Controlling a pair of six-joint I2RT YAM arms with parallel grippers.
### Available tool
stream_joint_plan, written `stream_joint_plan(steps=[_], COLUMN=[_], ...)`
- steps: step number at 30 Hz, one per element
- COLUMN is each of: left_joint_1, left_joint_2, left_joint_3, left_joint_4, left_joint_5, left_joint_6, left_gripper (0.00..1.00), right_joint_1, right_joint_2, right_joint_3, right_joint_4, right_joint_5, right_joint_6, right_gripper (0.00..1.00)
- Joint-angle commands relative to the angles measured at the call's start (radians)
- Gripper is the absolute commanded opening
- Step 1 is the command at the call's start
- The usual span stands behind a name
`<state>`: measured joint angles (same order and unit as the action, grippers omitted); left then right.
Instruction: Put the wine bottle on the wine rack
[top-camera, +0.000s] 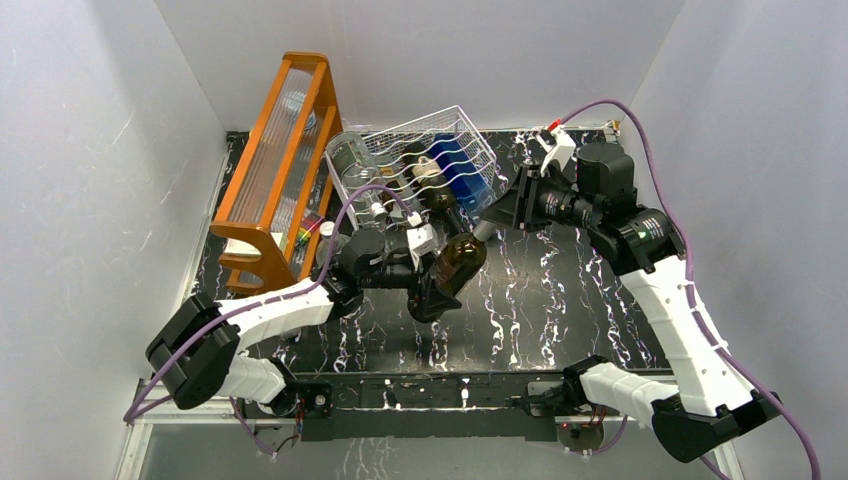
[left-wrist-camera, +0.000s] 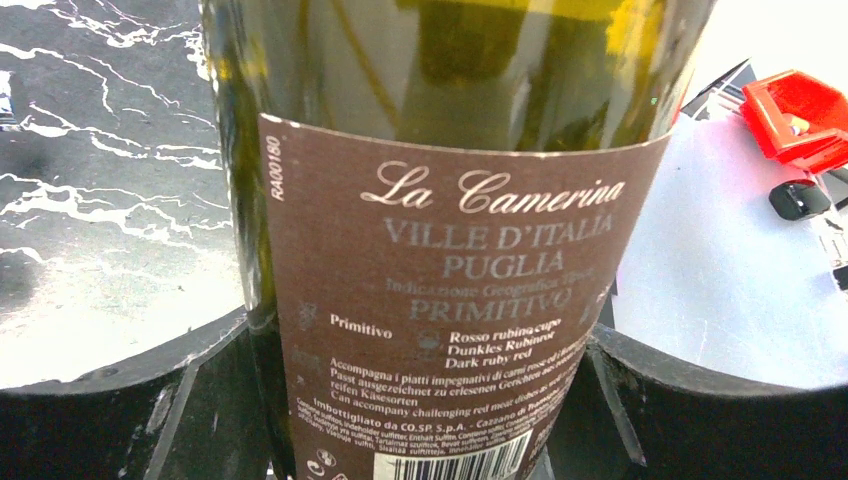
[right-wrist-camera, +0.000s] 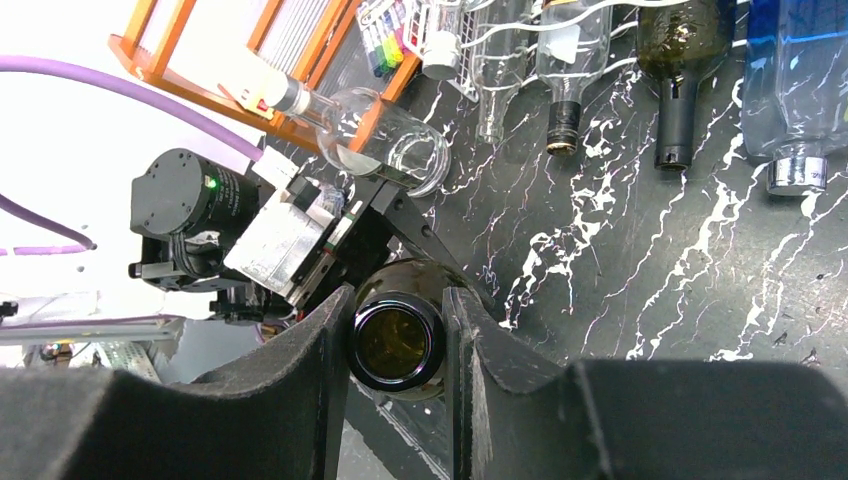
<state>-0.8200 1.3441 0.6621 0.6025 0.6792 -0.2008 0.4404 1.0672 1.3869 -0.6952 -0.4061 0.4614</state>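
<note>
The wine bottle (top-camera: 462, 260) is dark brown-green glass with a brown label. It is held tilted above the table, neck pointing up-right toward the wine rack. My left gripper (top-camera: 436, 282) is shut on its lower body; the label (left-wrist-camera: 440, 330) fills the left wrist view between the fingers (left-wrist-camera: 120, 400). My right gripper (top-camera: 488, 226) is shut on the neck, with the open mouth (right-wrist-camera: 397, 341) between its fingers (right-wrist-camera: 310, 370). The wine rack (top-camera: 395, 148) is a white wire basket at the back centre, just beyond the bottle.
The rack holds several bottles, among them a blue one (top-camera: 460, 172) and a dark one (right-wrist-camera: 685, 60), necks toward me. A tall orange wooden frame (top-camera: 283, 135) stands left of the rack. A clear bottle (right-wrist-camera: 375, 140) stands by its foot. White walls enclose the black marbled table (top-camera: 560, 290).
</note>
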Motion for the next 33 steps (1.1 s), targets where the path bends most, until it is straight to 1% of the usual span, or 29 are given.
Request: stream_joint_plan(steps=[1,2,3,5,8,10,12,14,17,21,24,30,33], left_joint_1=[0.004,0.005,0.005,0.004,0.005,0.004,0.004,0.003,-0.001,-0.002,-0.002,-0.001,-0.002], left_joint_2=[-0.12,-0.128,-0.13,-0.132,-0.145,-0.146,-0.143,-0.116,-0.105,-0.111,-0.109,-0.073,-0.061], left_joint_3=[0.073,0.106,0.138,0.199,0.218,0.226,0.227,0.22,0.223,0.194,0.171,0.203,0.224], left_joint_4=[-0.054,-0.125,-0.168,-0.207,-0.131,-0.116,-0.091,-0.024,-0.007,0.023,0.027,0.012,-0.022], left_joint_5=[-0.127,-0.183,-0.214,-0.268,-0.416,-0.456,-0.466,-0.507,-0.508,-0.499,-0.479,-0.467,-0.446], left_joint_6=[0.221,0.292,0.354,0.491,0.691,0.802,0.889,0.991,1.143,1.296,1.448,1.613,1.653], left_gripper=[0.0,0.0,0.0,0.0,0.0,0.0,0.0,0.0,0.0,0.0,0.0,0.0,0.0], right_joint_1=[-0.001,0.0,0.0,-0.001,0.0,-0.001,0.0,0.0,0.0,0.001,0.006,0.026,0.048], right_joint_2=[-0.057,-0.056,-0.047,-0.034,-0.046,-0.051,-0.055,-0.06,-0.049,-0.044,-0.023,-0.006,0.014], right_joint_3=[0.048,0.054,0.069,0.113,0.166,0.203,0.227,0.241,0.268,0.222,0.188,0.108,0.092], right_joint_4=[0.06,0.038,0.006,-0.054,-0.068,-0.09,-0.098,-0.096,-0.111,-0.152,-0.204,-0.24,-0.259], right_joint_5=[-0.045,-0.056,-0.047,-0.016,0.06,0.106,0.115,0.122,0.107,0.092,0.1,0.077,0.084], right_joint_6=[-0.036,-0.057,-0.087,-0.137,-0.17,-0.195,-0.209,-0.214,-0.232,-0.288,-0.328,-0.381,-0.4], right_gripper=[0.62,0.72,0.78,0.83,0.87,0.88,0.88,0.88,0.88,0.88,0.88,0.88,0.87])
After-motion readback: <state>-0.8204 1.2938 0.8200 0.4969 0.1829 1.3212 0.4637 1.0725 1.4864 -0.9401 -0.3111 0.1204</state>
